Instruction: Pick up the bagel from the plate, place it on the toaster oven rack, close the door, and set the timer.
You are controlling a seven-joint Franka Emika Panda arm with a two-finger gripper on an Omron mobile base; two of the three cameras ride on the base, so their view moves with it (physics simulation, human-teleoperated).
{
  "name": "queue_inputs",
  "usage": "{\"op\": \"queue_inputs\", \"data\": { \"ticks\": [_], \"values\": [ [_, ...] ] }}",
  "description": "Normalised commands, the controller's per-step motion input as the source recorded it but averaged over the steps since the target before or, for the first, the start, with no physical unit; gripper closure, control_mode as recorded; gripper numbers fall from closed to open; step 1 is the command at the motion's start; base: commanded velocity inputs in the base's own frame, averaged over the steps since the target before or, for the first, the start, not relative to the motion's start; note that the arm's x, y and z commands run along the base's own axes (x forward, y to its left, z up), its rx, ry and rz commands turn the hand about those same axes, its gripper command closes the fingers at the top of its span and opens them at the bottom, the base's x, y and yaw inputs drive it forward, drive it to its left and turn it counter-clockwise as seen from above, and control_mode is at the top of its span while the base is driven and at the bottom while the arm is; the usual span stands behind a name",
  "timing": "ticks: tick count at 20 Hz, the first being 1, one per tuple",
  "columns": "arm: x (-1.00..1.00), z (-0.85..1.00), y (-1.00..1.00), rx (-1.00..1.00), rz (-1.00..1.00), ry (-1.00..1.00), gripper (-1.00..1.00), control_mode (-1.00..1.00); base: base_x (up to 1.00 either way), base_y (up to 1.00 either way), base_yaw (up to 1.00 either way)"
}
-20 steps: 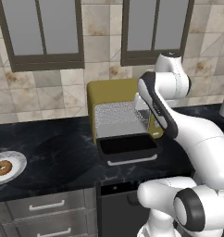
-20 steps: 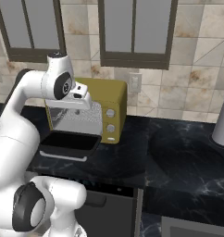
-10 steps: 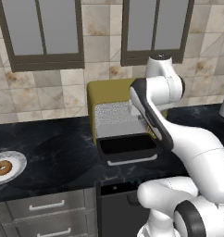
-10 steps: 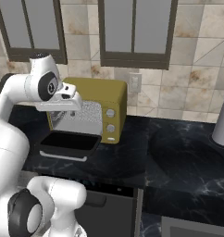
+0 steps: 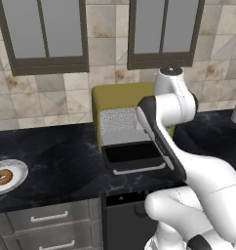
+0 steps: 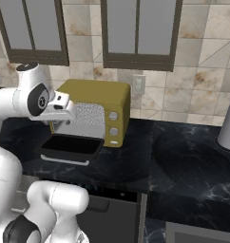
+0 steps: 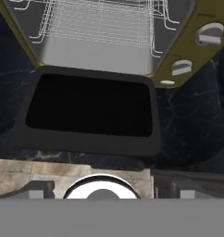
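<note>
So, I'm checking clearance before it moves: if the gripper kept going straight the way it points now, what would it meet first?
Most likely the door, lying open and flat in front of the toaster oven; the hand view centres on its dark glass. Depth is hard to judge.

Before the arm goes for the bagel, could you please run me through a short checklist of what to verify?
1. Door of the toaster oven folded down flat, cavity open: ok.
2. Toaster oven rack in place and bare: ok.
3. Bagel on the plate, far left on the counter: ok.
4. Claw free to grasp: ok, jaws wide, nothing between them.
5. Claw near the bagel: not ok, the hand looks down over the door.
</note>
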Motion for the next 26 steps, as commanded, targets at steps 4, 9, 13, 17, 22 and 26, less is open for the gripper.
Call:
{"op": "queue_inputs", "data": {
  "ticks": [4,9,13,17,22,26],
  "values": [
    [-0.20,-0.22,0.32,-0.04,0.00,-0.16,-1.00,-1.00,0.00,0.00,0.00],
    [-0.06,-0.23,0.02,0.24,0.00,-0.01,-1.00,-1.00,0.00,0.00,0.00],
    [0.00,-0.23,0.00,0.50,0.02,0.00,-1.00,-1.00,0.00,0.00,0.00],
    [0.00,-0.16,0.00,0.49,0.01,0.00,-1.00,-1.00,0.00,0.00,0.00],
    [0.09,-0.06,0.00,0.33,0.01,0.00,-1.00,-1.00,0.00,0.00,0.00],
    [0.21,-0.06,0.00,0.20,0.00,-0.02,-1.00,-1.00,0.00,0.00,0.00]
  ]
}}
